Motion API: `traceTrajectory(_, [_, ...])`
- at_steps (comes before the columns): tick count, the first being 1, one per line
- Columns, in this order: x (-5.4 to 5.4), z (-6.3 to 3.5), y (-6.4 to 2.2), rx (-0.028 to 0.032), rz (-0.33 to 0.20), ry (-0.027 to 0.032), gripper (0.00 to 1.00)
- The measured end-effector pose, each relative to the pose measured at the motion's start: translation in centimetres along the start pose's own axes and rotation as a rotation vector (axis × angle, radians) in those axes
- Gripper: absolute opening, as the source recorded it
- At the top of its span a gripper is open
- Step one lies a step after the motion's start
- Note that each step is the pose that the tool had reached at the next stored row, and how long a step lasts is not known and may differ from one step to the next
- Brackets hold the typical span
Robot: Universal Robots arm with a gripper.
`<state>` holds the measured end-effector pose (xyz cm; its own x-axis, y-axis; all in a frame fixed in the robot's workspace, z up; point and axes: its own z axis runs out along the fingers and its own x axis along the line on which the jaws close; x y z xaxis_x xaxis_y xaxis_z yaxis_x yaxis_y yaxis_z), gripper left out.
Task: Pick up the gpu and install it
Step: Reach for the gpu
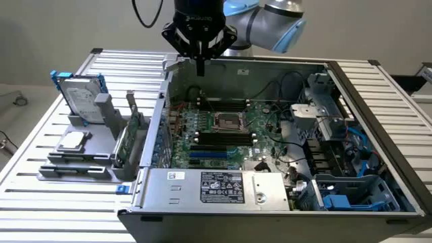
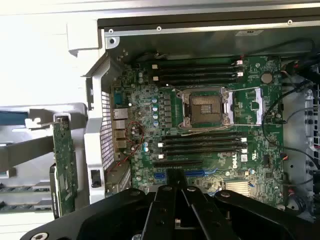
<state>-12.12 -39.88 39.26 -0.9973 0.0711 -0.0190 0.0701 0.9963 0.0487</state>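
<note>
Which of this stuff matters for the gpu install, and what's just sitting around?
Job:
- gpu, upright in the grey rack beside the case
- gripper, shut, empty, above the case
- motherboard

Lying about:
- hard drive in blue frame
- power supply

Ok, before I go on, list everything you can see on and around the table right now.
table: one, silver slatted, under everything
computer case: one, dark, open, on the table
motherboard: one, green, inside the case
power supply: one, silver with a black label, at the case end nearest the exterior camera
rack: one, grey, beside the case on the exterior view's left
gpu: one, green board, standing on edge in the rack next to the case
hard drive: one, silver in a blue frame, upright in the rack
small flat part: one, silver, lying on the rack
arm: one, grey and blue, behind the case
gripper: one, black, shut and empty, above the motherboard
</note>
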Motion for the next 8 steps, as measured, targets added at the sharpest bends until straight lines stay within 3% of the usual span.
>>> traceTrajectory(8, [0.00, 0.00, 0.00, 0.0000, 0.000, 0.0000, 0.11])
